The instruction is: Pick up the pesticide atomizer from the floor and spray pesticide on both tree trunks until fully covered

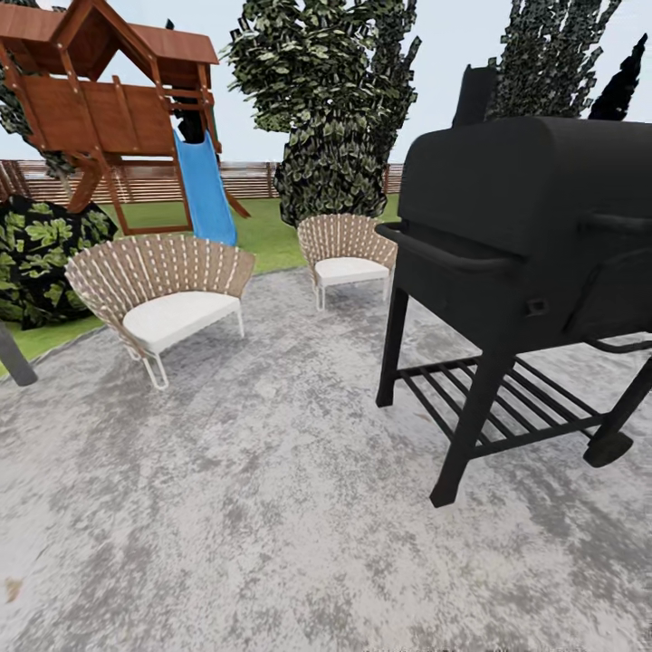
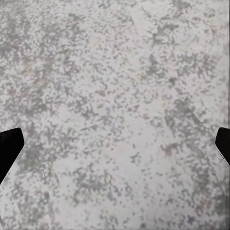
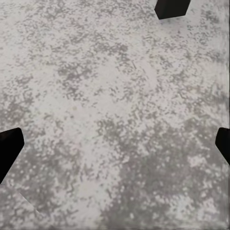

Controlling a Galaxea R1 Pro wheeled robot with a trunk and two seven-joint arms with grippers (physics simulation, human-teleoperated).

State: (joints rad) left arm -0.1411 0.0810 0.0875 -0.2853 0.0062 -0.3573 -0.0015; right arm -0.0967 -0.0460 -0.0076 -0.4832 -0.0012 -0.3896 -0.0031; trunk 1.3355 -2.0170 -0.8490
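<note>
Play tower [image 1: 109,109]: at the far left of my head view, brown wood with a blue slide [image 1: 206,190], standing on the lawn [image 1: 263,231] in front of the slat fence [image 1: 145,181].
Chairs: a near wicker chair [image 1: 163,290] at the left edge of the paving [image 1: 272,507], a second chair [image 1: 349,254] at its far edge, both with white cushions.
Foliage: a dark leafy tree [image 1: 330,109] behind the second chair; I see no smooth bare trunk on it.
Grill: a black barbecue [image 1: 525,263] on legs at the right side of the paving.
Left pincer [image 2: 115,143]: fingertips wide apart, holding nothing, over bare paving.
Right pincer [image 3: 115,143]: likewise spread and empty; a dark block [image 3: 172,7] sits on the paving beyond it (possibly a grill foot).
Atomizer: I can't place it from here; I'm in transit.
Handling, my judgement: likely a light, rigid plastic bottle, smooth-sided, tippy; I'd clamp across the neck below the trigger.
</note>
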